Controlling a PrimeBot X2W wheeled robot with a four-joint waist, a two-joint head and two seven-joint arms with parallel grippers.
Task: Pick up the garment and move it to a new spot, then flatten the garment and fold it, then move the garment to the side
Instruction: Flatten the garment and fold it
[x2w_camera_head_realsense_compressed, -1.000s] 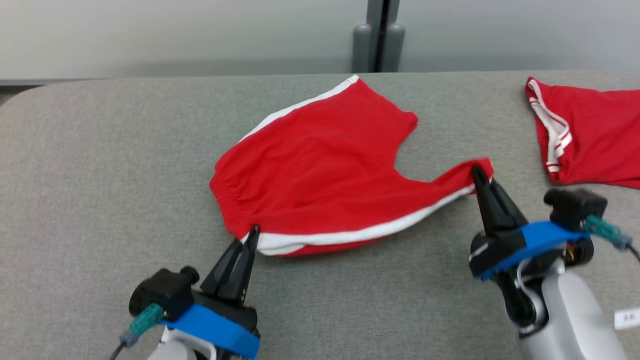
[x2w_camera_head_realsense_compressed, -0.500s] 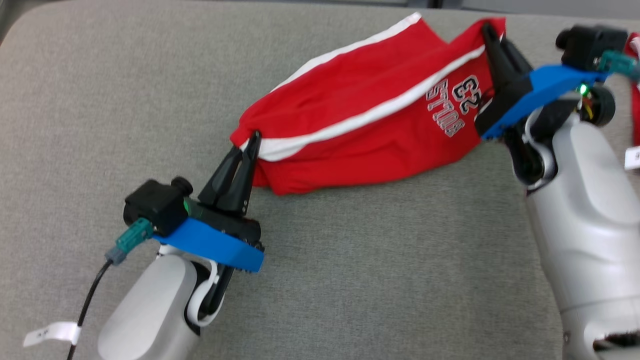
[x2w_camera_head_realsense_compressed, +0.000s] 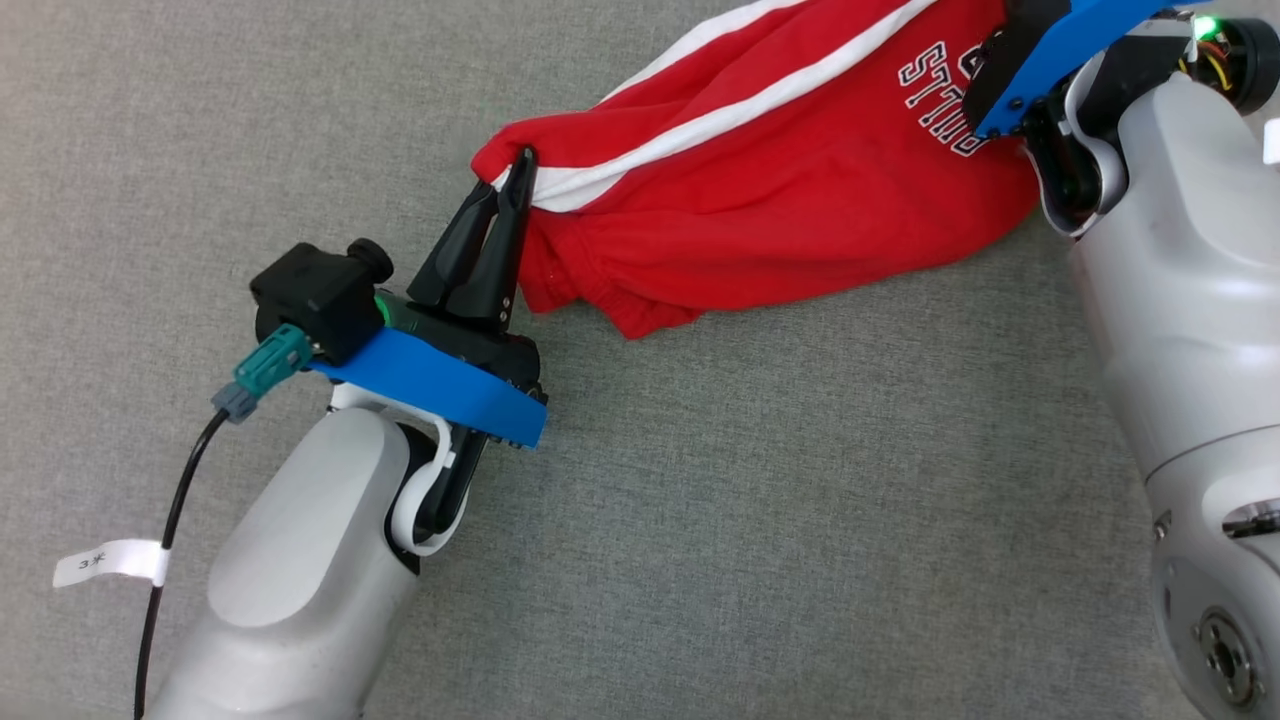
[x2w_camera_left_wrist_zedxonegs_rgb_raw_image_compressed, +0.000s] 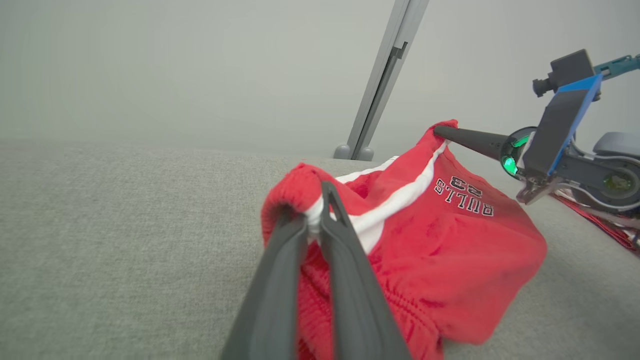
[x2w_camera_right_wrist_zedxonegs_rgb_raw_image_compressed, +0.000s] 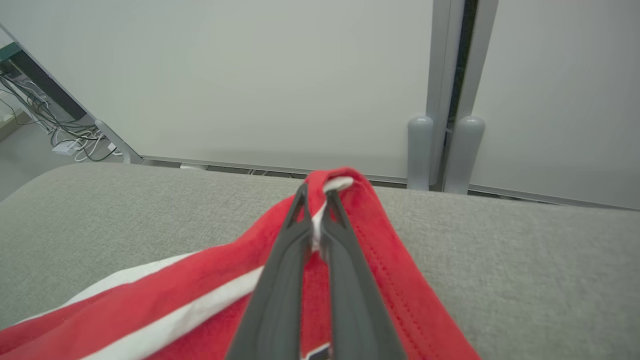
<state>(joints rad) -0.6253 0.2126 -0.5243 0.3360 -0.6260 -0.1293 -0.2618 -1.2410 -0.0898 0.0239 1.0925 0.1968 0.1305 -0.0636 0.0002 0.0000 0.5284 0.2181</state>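
While both arms reach forward over the grey worktop (x2w_camera_head_realsense_compressed: 700, 560), the left end effector (x2w_camera_head_realsense_compressed: 519, 166) is pinched narrow on the garment (x2w_camera_head_realsense_compressed: 800, 200). Its two dark fingers close on a bunched corner where the white side stripe (x2w_camera_head_realsense_compressed: 700, 120) meets the red cloth. Left wrist view confirms cloth and stripe squeezed between the tips, with a red fold curling over them. Right end effector (x2w_camera_right_wrist_zedxonegs_rgb_raw_image_compressed: 316, 195) is likewise clamped narrow, on the far corner of the same garment at the end of the stripe; a small loop of red hem with white inside stands up above its tips. Garment: red shorts, lifted between the two grip points and stretched into a band from lower left to upper right in the head view. Its lower part sags to the worktop, the gathered elastic waistband (x2w_camera_head_realsense_compressed: 600, 292) lying just beside the left fingers. White lettering "BULLS 23" (x2w_camera_left_wrist_zedxonegs_rgb_raw_image_compressed: 463, 196) shows on the side nearer the right arm, upside down in the left wrist view. Left forearm carries a black cable (x2w_camera_head_realsense_compressed: 178, 495) with a white label (x2w_camera_head_realsense_compressed: 105, 562). Behind the worktop stand pale wall panels (x2w_camera_right_wrist_zedxonegs_rgb_raw_image_compressed: 250, 75) and a grey post (x2w_camera_right_wrist_zedxonegs_rgb_raw_image_compressed: 444, 100). Another red cloth (x2w_camera_left_wrist_zedxonegs_rgb_raw_image_compressed: 600, 225) lies on the worktop under the right arm.
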